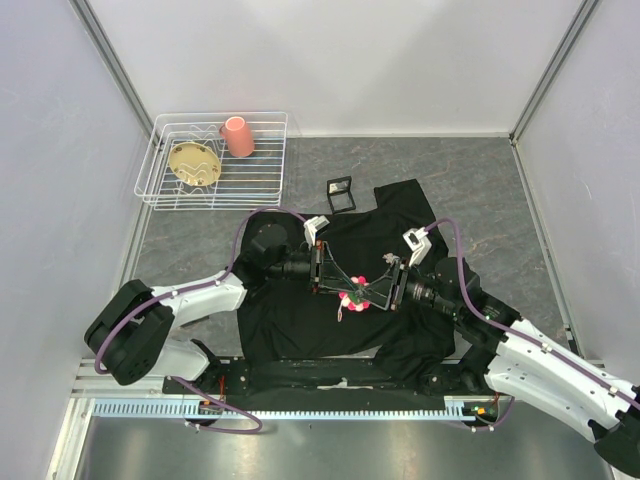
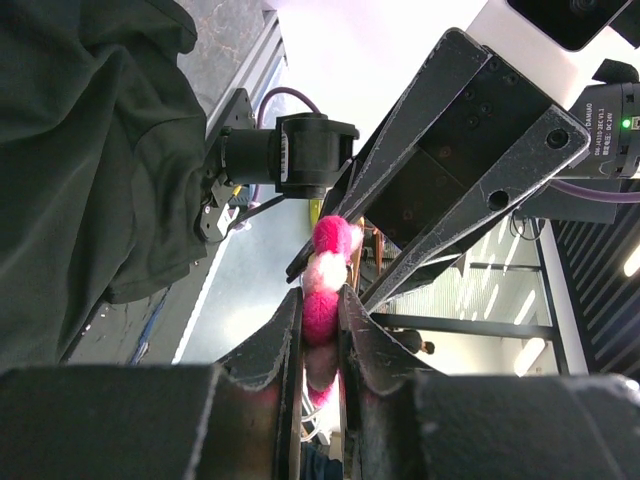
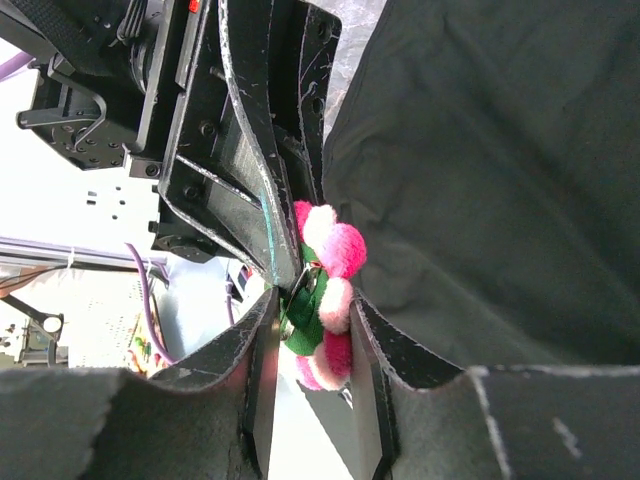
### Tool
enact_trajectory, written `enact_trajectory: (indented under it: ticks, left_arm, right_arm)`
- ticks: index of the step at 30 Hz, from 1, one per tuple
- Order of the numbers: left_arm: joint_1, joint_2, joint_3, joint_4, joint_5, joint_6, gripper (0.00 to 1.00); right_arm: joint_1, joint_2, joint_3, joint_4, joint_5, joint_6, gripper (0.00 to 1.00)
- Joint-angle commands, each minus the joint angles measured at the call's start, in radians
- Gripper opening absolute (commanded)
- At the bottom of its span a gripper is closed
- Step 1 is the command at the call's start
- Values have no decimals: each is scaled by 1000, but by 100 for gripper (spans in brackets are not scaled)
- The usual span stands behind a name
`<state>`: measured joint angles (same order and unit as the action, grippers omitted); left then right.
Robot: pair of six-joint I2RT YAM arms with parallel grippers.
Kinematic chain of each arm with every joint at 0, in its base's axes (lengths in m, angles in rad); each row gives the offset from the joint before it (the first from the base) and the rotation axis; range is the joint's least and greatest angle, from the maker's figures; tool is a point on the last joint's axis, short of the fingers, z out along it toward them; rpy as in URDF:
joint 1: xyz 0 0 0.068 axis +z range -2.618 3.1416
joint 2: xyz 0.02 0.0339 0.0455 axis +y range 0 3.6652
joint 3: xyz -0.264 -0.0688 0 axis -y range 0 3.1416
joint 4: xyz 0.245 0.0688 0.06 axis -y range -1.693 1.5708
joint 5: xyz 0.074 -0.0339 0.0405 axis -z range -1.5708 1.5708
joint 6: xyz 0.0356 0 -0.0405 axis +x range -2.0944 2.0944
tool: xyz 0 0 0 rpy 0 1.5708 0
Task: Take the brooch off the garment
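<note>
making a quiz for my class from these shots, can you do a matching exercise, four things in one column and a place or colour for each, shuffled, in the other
Things
1. brooch
2. garment
3. cup
4. small frame

Places and colours
A. lying in the wire rack
B. pinched between the left pincer and the right pincer
C. black, spread out under both arms
D. on the table, just past the shirt's far edge

Pairs: 1-B, 2-C, 3-A, 4-D
</note>
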<state>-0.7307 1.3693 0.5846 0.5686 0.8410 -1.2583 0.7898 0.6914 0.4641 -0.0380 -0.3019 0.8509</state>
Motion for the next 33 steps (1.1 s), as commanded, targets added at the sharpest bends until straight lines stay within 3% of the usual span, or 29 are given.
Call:
enact_trajectory:
  ticks: [1,10,16,19,21,26,30,32,33]
  left_arm:
    - [-56,-1,58,33,-72,11,2]
    - [-56,-6,55,14,-53,42,2]
    - [-56,-7,79,-47,-10,149,2]
    - [-55,-35,125,-186,-26,314,2]
    - [-55,-77,188,-380,-109,509,2]
    - [-56,-186,222,-518,-317,833,2]
    - [-62,-257,207,-523,-509,994,2]
    - [-91,-297,190,-477,-581,1115,2]
    - [-116,-311,169,-455,-688,1161,2]
  right_arm:
    - [38,14,13,225,-48,46,38]
    - [39,-13,33,181,-39,28,48]
    - [39,-78,62,60,-2,-15,69]
    - [37,-122,91,-65,52,-61,79]
    - [37,-153,116,-147,93,-96,84]
    - [39,-155,192,-301,188,-122,87]
    - [39,-81,283,-442,438,-27,84]
    - [39,-52,324,-482,498,95,78]
    - [39,-20,337,-485,518,140,76]
